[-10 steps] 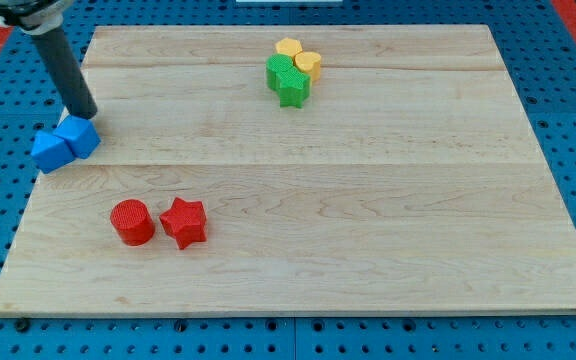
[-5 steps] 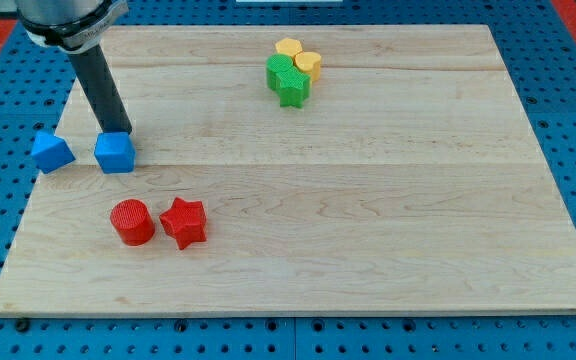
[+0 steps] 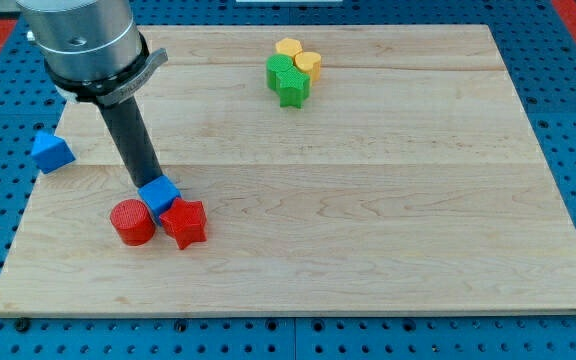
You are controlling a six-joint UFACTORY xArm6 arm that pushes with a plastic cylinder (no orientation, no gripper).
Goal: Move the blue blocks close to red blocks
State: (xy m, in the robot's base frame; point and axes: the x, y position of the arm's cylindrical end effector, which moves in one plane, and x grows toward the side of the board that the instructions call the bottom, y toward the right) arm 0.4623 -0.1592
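My tip (image 3: 147, 183) rests against the upper left side of a blue cube (image 3: 160, 193). The cube sits wedged between and just above a red cylinder (image 3: 132, 222) and a red star (image 3: 184, 222), touching both, at the board's lower left. A second blue block, triangular (image 3: 52, 151), lies at the board's left edge, apart from the others and to the left of my rod.
At the view's top centre a green star (image 3: 291, 88), a green block (image 3: 281, 69) and two yellow blocks (image 3: 288, 47) (image 3: 309, 64) sit bunched together. The wooden board (image 3: 368, 200) lies on a blue pegboard.
My tip moved down and right, pushing the blue cube from near the triangular blue block until it touches the two red blocks. The triangular blue block stayed at the left edge.
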